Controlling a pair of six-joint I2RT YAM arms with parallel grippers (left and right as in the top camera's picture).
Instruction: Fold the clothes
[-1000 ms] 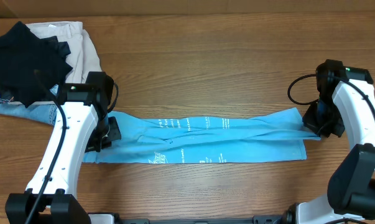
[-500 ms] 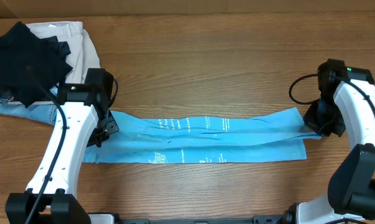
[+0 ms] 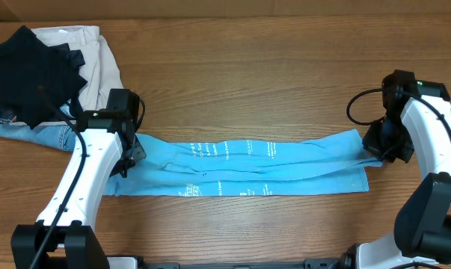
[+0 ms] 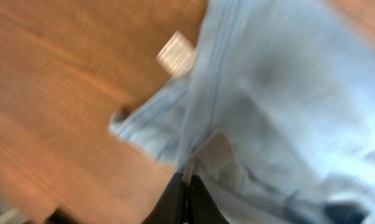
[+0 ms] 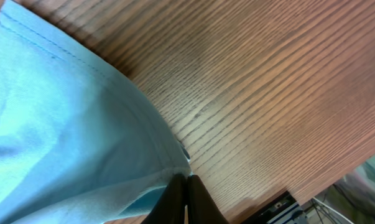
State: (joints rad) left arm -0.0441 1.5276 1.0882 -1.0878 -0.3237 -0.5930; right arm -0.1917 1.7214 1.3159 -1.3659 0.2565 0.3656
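The left gripper [image 4: 185, 186] and right gripper [image 5: 186, 185] pinch the shirt [image 3: 247, 168] ends tight; the left just shifts a little, keeping it stretched

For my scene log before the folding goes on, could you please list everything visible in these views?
T-shirt: one, sky-blue with white print, lying as a long strip across the table's middle.
Black garment: one, black, far-left corner, on top of the pile.
Trousers: one, beige, under and beside the black garment.
Jeans: one, blue denim, left edge, partly under the black garment.
Table: one, brown wood.
Left arm and right arm: two, white with black joints, either side.
Left claw: one, black, shut on the T-shirt's left end.
Right claw: one, black, shut on its right end.
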